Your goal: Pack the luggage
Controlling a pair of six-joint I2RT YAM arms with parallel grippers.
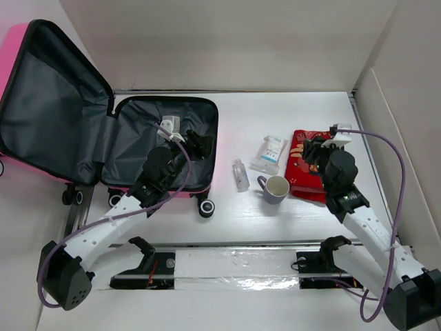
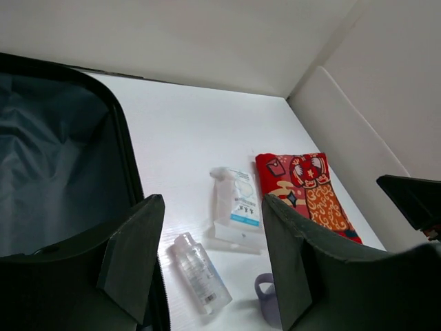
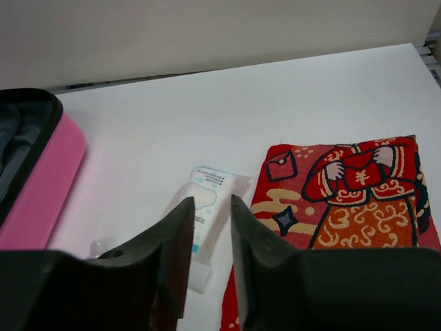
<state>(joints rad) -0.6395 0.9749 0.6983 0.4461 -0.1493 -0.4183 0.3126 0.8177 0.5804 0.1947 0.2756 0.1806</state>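
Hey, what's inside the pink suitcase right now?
Only dark grey lining shows in the open luggage. No packed item is visible. The left gripper and arm hang over the base half, hiding part of its floor.

1. The small bright pink hard-shell suitcase lies unzipped and wide open on the left.
2. Its lid leans up and back, showing dark grey fabric lining.
3. Its black wheels face the near edge.

An open pink suitcase lies at the left edge of a white table, with a bottle, packet, mug and red cloth toward the right edge.
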